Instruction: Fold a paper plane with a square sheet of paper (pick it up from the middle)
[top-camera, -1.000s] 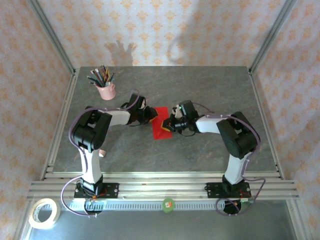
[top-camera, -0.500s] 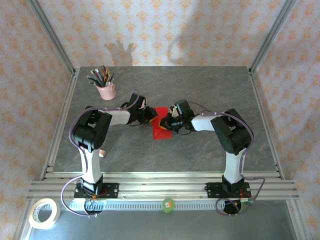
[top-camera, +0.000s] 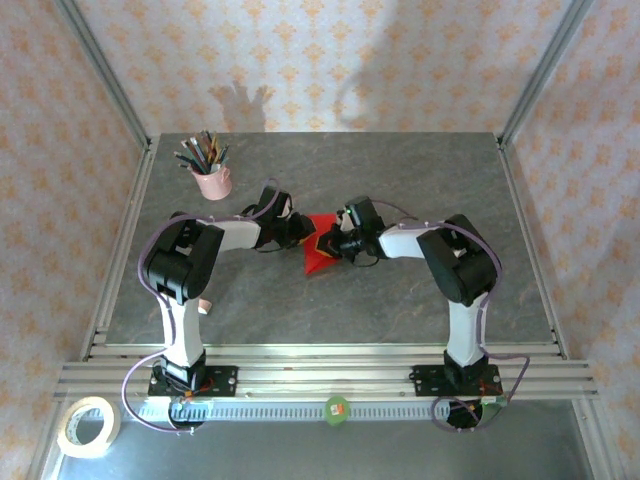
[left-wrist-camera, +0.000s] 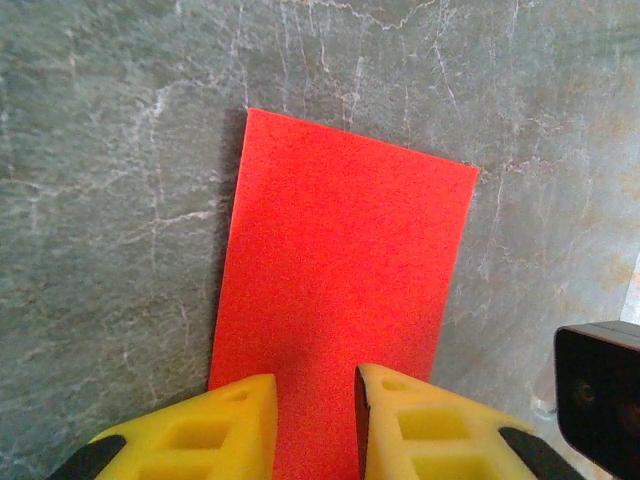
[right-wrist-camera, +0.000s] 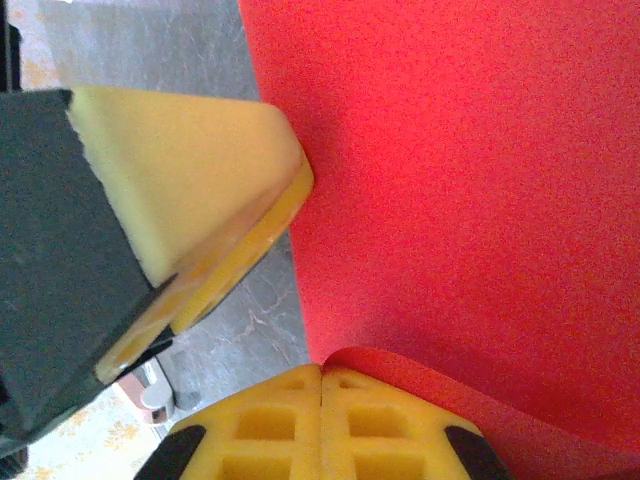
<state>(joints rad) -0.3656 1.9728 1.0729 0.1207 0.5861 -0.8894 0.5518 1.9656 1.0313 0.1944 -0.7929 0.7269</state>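
Right wrist: right gripper (right-wrist-camera: 321, 373) was pinched shut on red paper's (right-wrist-camera: 480, 180) curled edge. Left gripper (left-wrist-camera: 315, 405) sat slightly parted over it, gripping nothing. Thin, floppy, likely tear-prone; edges looked safest.

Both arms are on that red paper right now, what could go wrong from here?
1. On the right gripper the jaws are shut on an edge of the red paper, which curls up there; a hard pull may tear it or crease it crooked.
2. On the left gripper the jaws stand apart over another edge, so the sheet might slide on the table rather than fold cleanly.
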